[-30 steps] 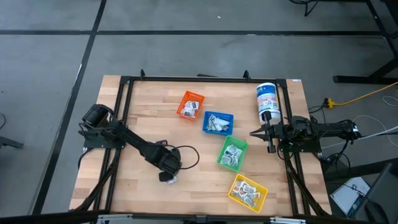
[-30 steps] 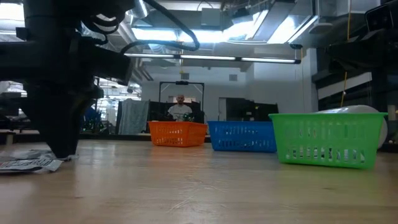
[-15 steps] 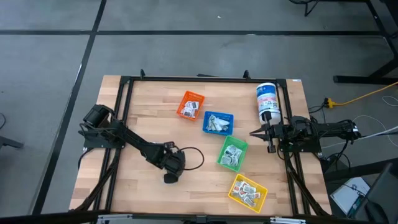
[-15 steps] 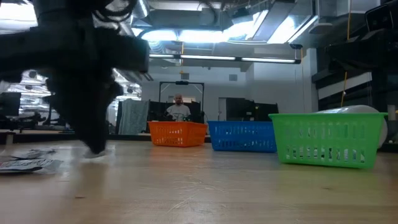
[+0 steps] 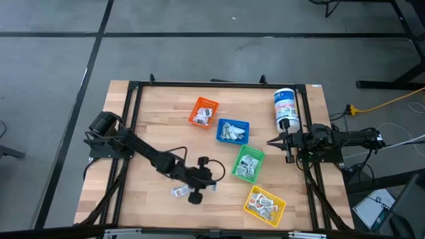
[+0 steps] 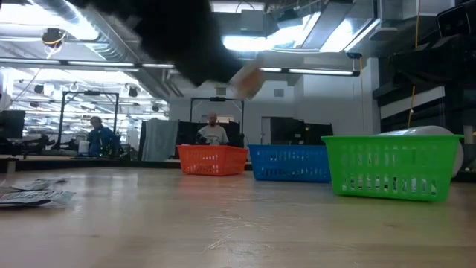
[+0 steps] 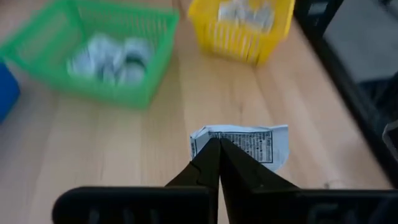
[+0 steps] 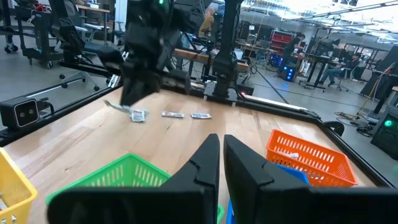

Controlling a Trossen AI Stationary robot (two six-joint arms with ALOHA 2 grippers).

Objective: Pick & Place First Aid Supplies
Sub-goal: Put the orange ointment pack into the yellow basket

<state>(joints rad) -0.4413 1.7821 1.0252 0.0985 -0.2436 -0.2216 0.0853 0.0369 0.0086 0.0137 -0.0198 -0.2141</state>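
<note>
ceiling strip lights are glaring in the low view, where the left arm is smearing into dark blur; the green bin is showing sharp.

Seen from above, a light wooden table is holding four small plastic bins running diagonally: orange at eleven o'clock, blue at centre, green and yellow toward five o'clock. The left gripper is reaching toward six o'clock, beside a small white packet. The right gripper is waiting at three o'clock, below a tall white canister.
</note>
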